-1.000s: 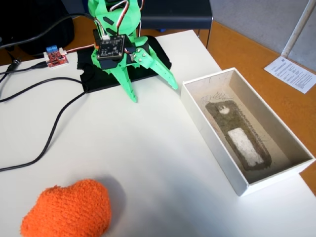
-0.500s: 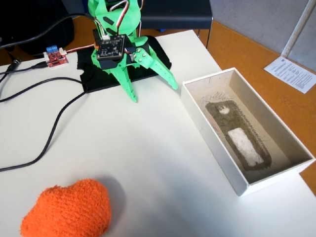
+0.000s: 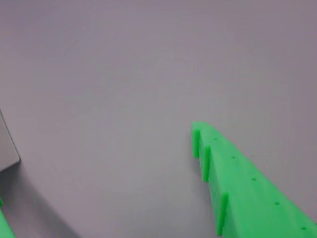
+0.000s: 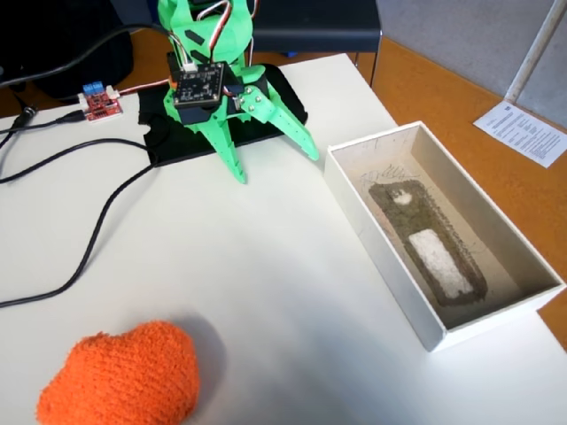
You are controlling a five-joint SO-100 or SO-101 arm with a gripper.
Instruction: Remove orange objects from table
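- Near the bottom left of my fixed view I see the orange fuzzy lump (image 4: 120, 376), rounded, knitted-looking, resting on the smooth white surface (image 4: 266, 292); its lower edge is cut off by the frame.
- Black cables (image 4: 71, 266) curve across the surface, and a small red circuit board (image 4: 100, 104) sits at the top left.
- The green plastic hand (image 4: 276, 168) spreads its two pointed fingers (image 4: 236, 162) wide, holding nothing, well apart from the lump; the arm above is cropped.
- On my right, the white rectangular shallow box (image 4: 381, 257) has a grey, grainy stain inside.
- My wrist view shows one toothed green finger (image 3: 247, 188) over bare surface; the box corner (image 3: 7, 148) is barely visible.
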